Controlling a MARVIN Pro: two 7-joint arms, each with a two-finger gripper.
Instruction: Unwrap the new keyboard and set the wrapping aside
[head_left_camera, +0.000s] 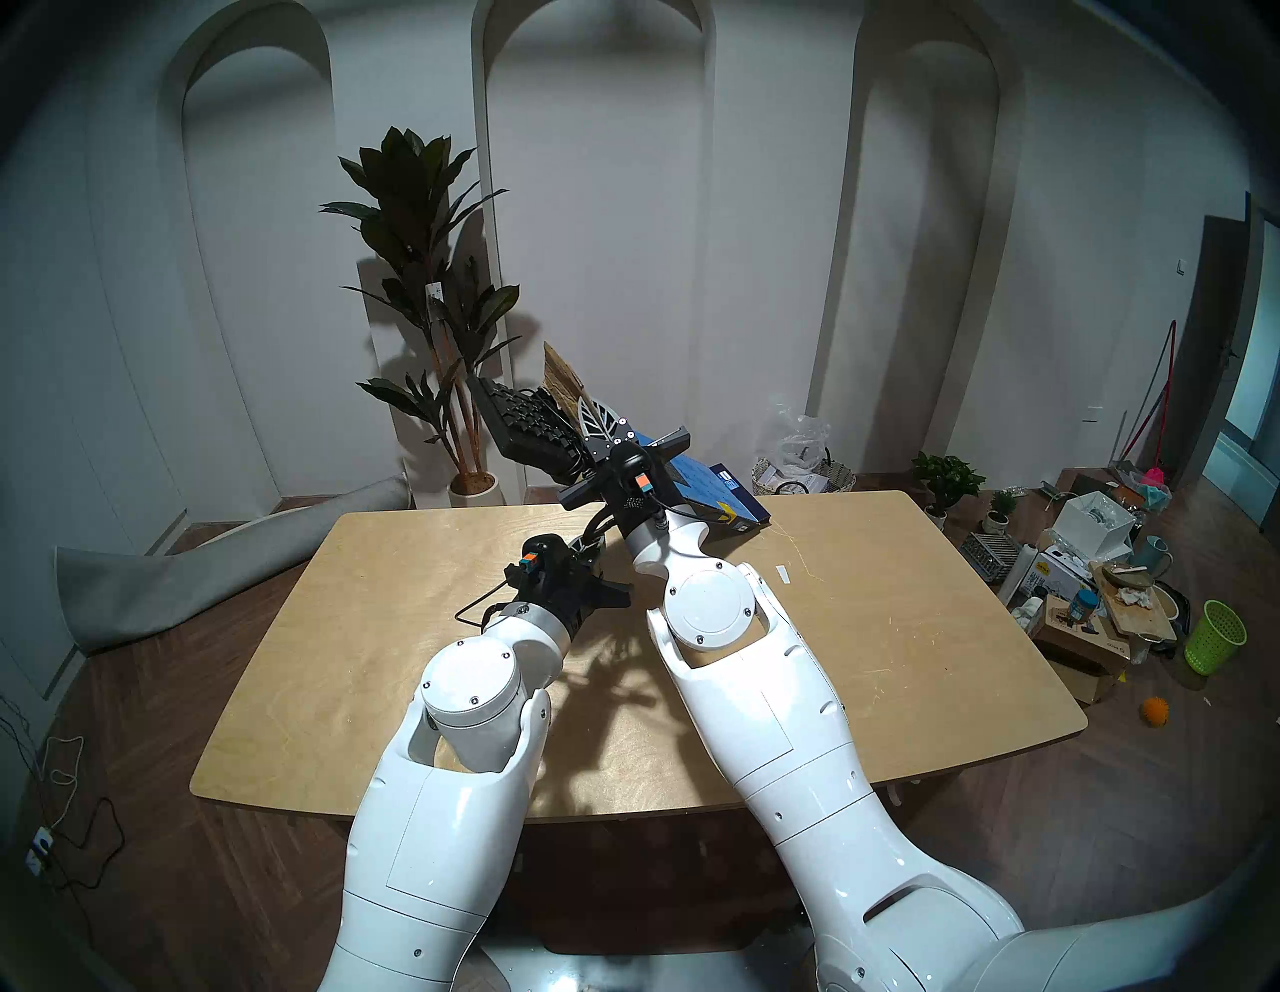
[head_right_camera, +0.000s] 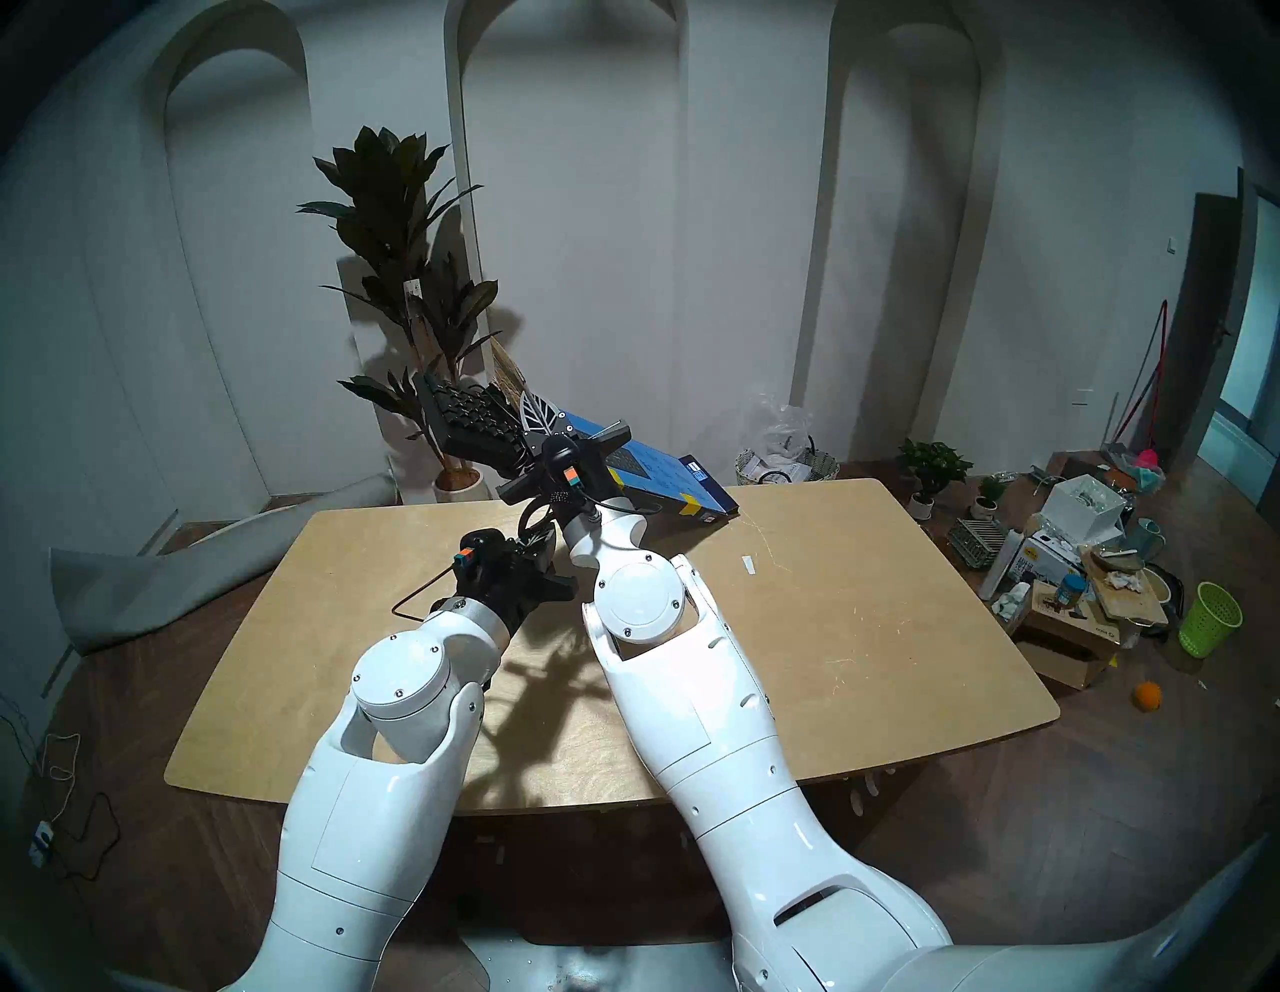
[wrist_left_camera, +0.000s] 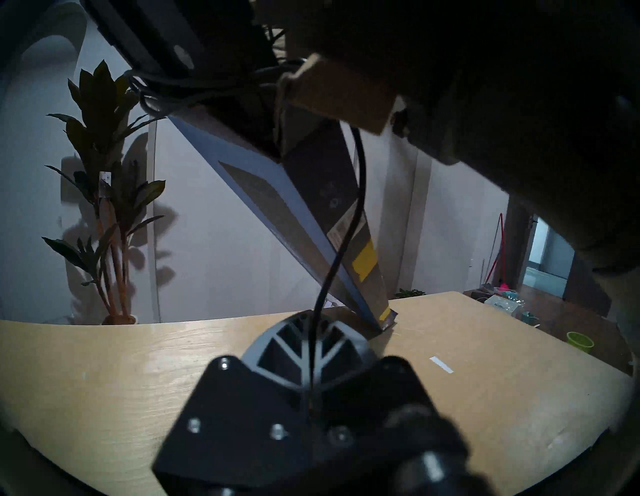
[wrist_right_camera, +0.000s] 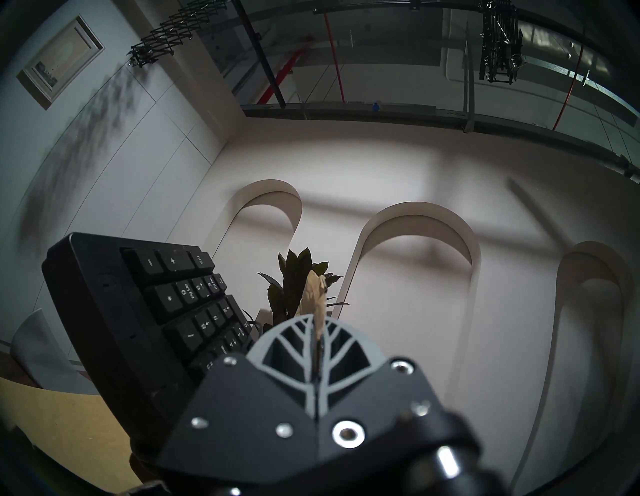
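Head stereo left view: The blue keyboard box (head_left_camera: 699, 485) stands tilted, its lower end resting on the wooden table (head_left_camera: 415, 658) near the far edge, its upper end raised to the left. The black keyboard (head_left_camera: 526, 426) projects from the raised open end, number-pad end outermost, clear of the table. The right gripper (head_left_camera: 597, 420) is pressed together on a brown inner flap (head_left_camera: 557, 377) of the box at that end. The left gripper (head_left_camera: 589, 551) sits lower, just below the box; its fingers are partly visible beyond the wrist here. A potted plant (head_left_camera: 422, 291) stands on the floor beyond the far left corner of the table.

Head stereo right view: The arrangement is the same. The box (head_right_camera: 658, 478) slopes down to the far edge, and the keyboard (head_right_camera: 471, 422) protrudes up and left of the right gripper (head_right_camera: 537, 412). A small white strip (head_right_camera: 748, 564) lies on the table right of the arms.

Left wrist view: The left gripper (wrist_left_camera: 313, 346) is closed on the thin black USB cable (wrist_left_camera: 346, 235), which runs up from between the fingers to the raised end of the box (wrist_left_camera: 311, 214). The lower corner of the box touches the table (wrist_left_camera: 104, 363).

Right wrist view: The right gripper (wrist_right_camera: 317, 341) pinches the flap (wrist_right_camera: 313, 294) edge-on between its fingers. The keyboard (wrist_right_camera: 138, 311) lies just left of the fingers, number-pad keys facing the camera.
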